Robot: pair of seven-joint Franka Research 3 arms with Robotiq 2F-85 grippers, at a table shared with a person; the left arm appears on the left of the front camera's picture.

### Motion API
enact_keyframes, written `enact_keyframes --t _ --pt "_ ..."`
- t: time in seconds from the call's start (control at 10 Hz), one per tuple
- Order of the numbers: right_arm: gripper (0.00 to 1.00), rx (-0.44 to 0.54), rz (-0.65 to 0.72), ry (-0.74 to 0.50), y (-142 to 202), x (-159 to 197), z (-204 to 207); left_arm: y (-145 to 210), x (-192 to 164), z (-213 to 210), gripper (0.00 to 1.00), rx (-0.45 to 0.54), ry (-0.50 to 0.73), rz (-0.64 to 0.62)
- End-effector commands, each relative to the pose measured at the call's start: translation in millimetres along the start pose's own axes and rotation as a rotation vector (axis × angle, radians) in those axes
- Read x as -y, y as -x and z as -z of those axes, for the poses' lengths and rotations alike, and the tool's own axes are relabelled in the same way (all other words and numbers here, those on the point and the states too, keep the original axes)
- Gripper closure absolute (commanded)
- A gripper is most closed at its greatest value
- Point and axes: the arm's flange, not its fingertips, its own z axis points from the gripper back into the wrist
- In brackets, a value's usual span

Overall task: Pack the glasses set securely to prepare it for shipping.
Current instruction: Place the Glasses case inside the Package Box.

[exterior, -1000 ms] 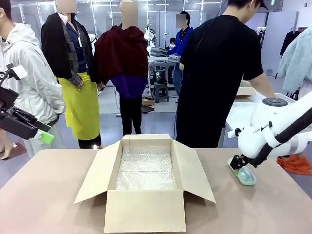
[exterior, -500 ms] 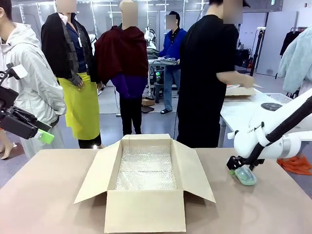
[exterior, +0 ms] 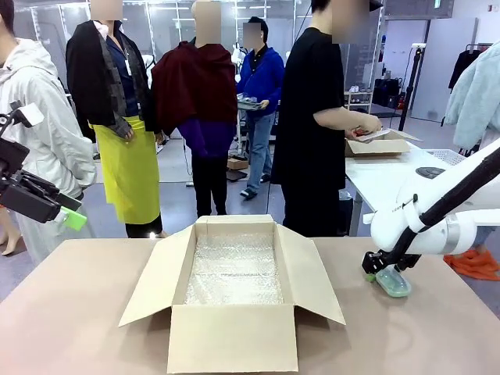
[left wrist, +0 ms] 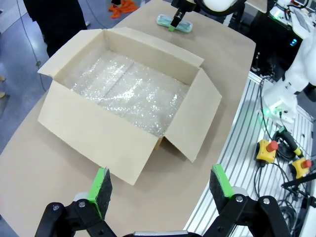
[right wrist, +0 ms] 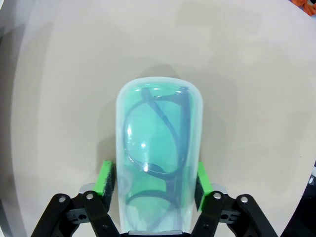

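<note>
A clear flat case with dark-framed glasses (exterior: 394,283) lies on the table at the right, one piece of the glasses set. My right gripper (exterior: 380,271) is down on it. In the right wrist view both green pads (right wrist: 104,177) are beside the long sides of the case (right wrist: 158,143), and the gripper is closing on it. The left wrist view shows the same case (left wrist: 183,27) beyond the box. My left gripper (exterior: 69,212) hangs open in the air at the far left, with nothing between its fingers (left wrist: 101,185).
An open cardboard box (exterior: 233,340) lined with bubble wrap stands mid-table, flaps spread out. A person in black stands behind the table's far edge, working at a second table. An orange cloth (exterior: 475,262) lies at the far right.
My right gripper sank onto the mint-green case and began closing on its sides. The person in black turned toward the other table. The left arm stayed still.
</note>
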Motion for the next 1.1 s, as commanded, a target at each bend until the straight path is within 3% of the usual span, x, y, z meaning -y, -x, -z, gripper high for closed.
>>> enact_keyframes --t 0.0,0.1,0.6,0.7,1.0 --pt "0.49 -0.012 0.029 -0.015 -0.2 5.0 -0.8 -0.3 1.7 -2.5 0.0 0.01 0.017 0.012" --pt "0.58 -0.011 0.034 -0.001 1.9 4.3 -7.4 -0.3 1.7 -2.5 0.0 0.01 0.017 0.012" --pt "0.58 -0.014 -0.074 -0.068 -17.7 -10.1 -90.3 -0.3 1.7 -2.5 0.0 0.01 0.017 0.012" --pt "0.58 -0.076 -0.168 -0.112 -24.6 -15.9 -114.9 -0.3 1.7 -2.5 0.0 0.01 0.017 0.012" --pt "0.58 -0.06 -0.512 -0.17 -52.0 -54.1 -183.4 -0.3 1.7 -2.5 0.0 0.01 0.017 0.012"
